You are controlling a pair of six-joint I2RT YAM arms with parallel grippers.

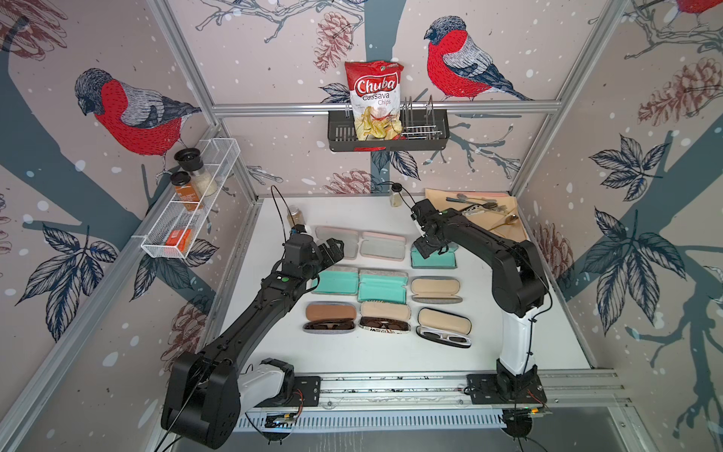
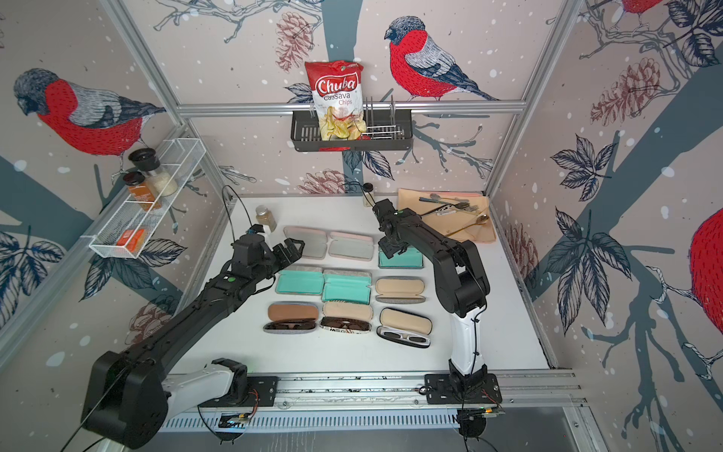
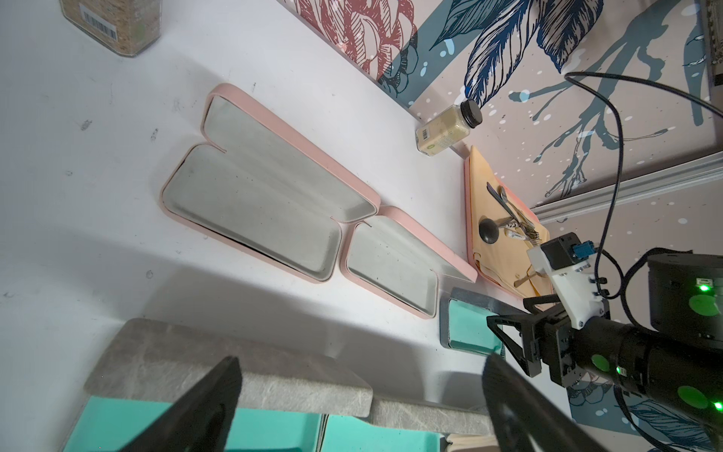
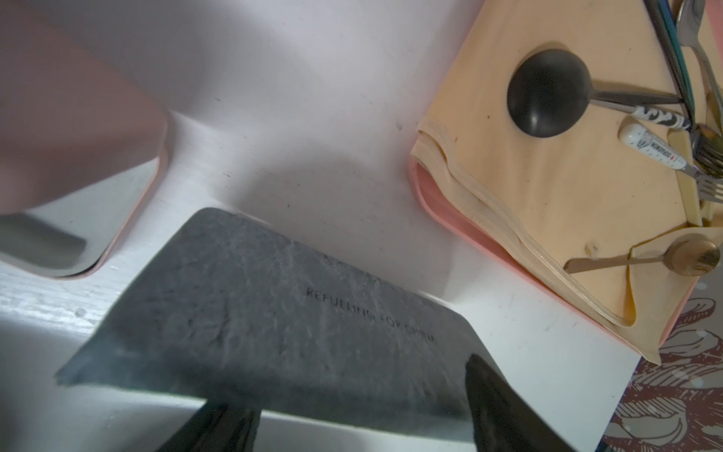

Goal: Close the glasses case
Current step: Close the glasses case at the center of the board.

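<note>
Right wrist view: the grey textured lid (image 4: 274, 313) of the grey-shelled, teal-lined glasses case (image 1: 434, 261) fills the foreground. It is tilted up off the white tabletop (image 4: 313, 117), with dark printed lettering on its outer face.
Right gripper (image 4: 344, 383): the jaws are spread wide and clamp nothing. Its black fingers (image 4: 504, 411) straddle the lid's near edge and one overlaps it. Whether that finger presses on the lid cannot be told.
Task case position: in both top views it sits at about 1 o'clock in the three-by-three block of cases, directly under the right gripper. Its teal lining shows, so it is not shut.
Left gripper (image 1: 333, 250): the jaws are at their widest, empty and touching nothing. It hovers at about 10 o'clock in the block, over the near edge of an open pink hard case with grey lining (image 3: 254, 188).
Neighbours: a second open pink case (image 3: 391, 266) lies just beside the task case at its 9 o'clock. A peach cloth (image 4: 547, 195) lies at its 1 o'clock, near but apart.
On the cloth: loose cutlery, including a black round-bowled spoon (image 4: 547, 94).
Other cases: the row at 6 o'clock lies open with glasses inside.
</note>
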